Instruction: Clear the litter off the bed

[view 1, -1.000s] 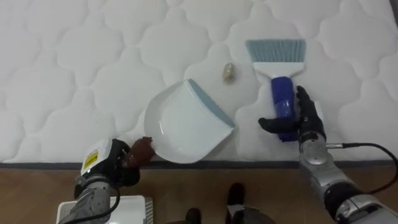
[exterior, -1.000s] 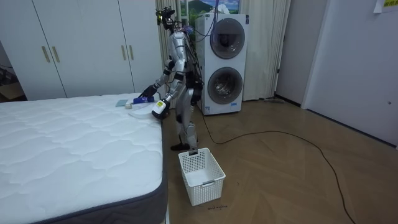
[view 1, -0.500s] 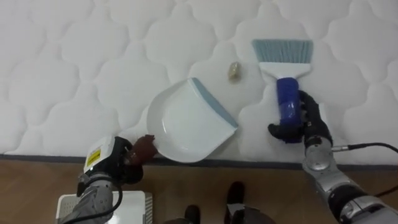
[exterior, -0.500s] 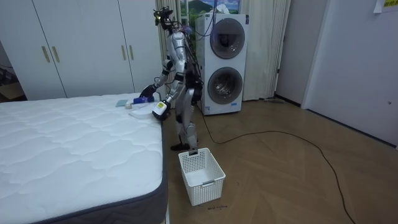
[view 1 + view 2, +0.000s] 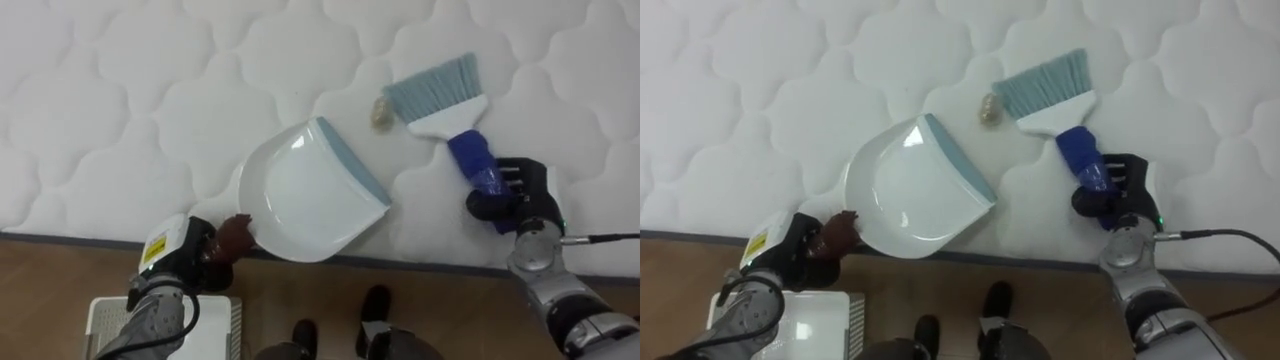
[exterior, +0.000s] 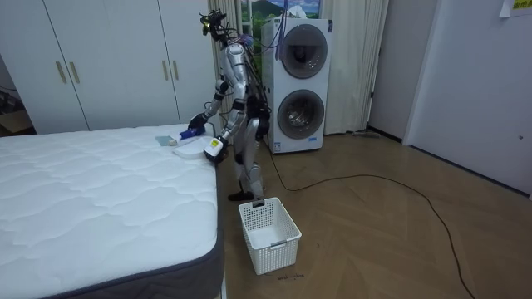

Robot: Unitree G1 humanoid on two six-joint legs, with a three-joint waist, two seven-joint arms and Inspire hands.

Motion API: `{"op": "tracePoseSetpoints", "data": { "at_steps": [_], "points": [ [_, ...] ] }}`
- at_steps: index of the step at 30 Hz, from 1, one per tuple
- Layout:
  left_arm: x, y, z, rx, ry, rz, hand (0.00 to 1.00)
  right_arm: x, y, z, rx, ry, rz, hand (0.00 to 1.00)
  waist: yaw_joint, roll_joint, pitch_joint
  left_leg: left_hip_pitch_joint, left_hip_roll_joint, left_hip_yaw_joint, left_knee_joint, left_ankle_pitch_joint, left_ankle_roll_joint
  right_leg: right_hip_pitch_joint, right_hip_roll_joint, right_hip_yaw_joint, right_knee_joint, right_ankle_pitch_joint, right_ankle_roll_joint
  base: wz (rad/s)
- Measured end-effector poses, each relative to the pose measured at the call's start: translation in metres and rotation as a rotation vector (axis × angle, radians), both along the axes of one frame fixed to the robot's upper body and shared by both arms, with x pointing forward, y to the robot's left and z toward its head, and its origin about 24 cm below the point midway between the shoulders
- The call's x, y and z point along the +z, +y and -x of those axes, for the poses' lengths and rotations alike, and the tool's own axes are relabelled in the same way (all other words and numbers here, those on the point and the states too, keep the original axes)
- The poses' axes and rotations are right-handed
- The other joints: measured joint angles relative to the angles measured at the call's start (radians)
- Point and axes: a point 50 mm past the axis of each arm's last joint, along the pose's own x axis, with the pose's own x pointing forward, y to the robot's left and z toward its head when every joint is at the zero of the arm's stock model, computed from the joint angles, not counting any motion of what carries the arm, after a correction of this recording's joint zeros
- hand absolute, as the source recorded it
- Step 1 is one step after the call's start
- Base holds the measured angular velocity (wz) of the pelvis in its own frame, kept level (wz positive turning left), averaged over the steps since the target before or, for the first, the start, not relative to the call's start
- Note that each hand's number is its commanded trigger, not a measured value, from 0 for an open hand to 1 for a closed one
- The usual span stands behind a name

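A: Right hand [image 5: 512, 196]: fingers wrapped round the blue handle of the brush [image 5: 440, 95]. The bristles sit angled, right beside the scrap [image 5: 381, 114], which lies near the far end of the dustpan [image 5: 305, 195] lip.

B: Left hand [image 5: 215, 245]?

A: Closed on the dustpan's handle, at the mattress [image 5: 120, 90] edge. The pan's mouth faces the brush.

B: Best stroke?

A: Judged: a short, low sweep toward the dustpan, bristles pressed into the quilting. The left hand should pin the lip flat. The basket [image 6: 268, 234] stands on the floor below the dustpan.
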Motion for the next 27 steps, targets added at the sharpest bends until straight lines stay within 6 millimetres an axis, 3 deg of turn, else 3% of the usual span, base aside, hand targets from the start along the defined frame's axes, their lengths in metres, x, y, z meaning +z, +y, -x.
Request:
{"op": "tracePoseSetpoints", "data": {
  "at_steps": [18, 25, 27],
  "points": [
    [0.004, -0.003, -0.005, -0.016, -0.026, -0.014, 1.0, -0.014, -0.013, 0.019, -0.098, 0.051, -0.037, 1.0, -0.006, 0.001, -0.0005, -0.002, -0.002, 0.003, 0.015, -0.002, 0.003, -0.004, -0.012, -0.009, 0.023, -0.002, 0.001, 0.02],
    [0.013, 0.005, -0.012, -0.058, -0.071, -0.12, 1.0, -0.002, -0.025, 0.014, -0.055, 0.055, 0.119, 1.0, 0.005, -0.003, -0.0022, -0.033, -0.002, 0.009, 0.039, -0.005, 0.006, -0.037, -0.012, -0.003, 0.045, 0.0, -0.001, -0.01],
    [0.015, 0.008, -0.013, -0.082, -0.081, -0.172, 1.0, 0.006, -0.034, 0.009, -0.028, 0.071, 0.197, 1.0, 0.013, -0.014, -0.0022, -0.024, -0.002, 0.026, 0.035, -0.005, 0.007, -0.041, -0.012, 0.017, 0.054, -0.002, -0.001, -0.18]
  ]
}}
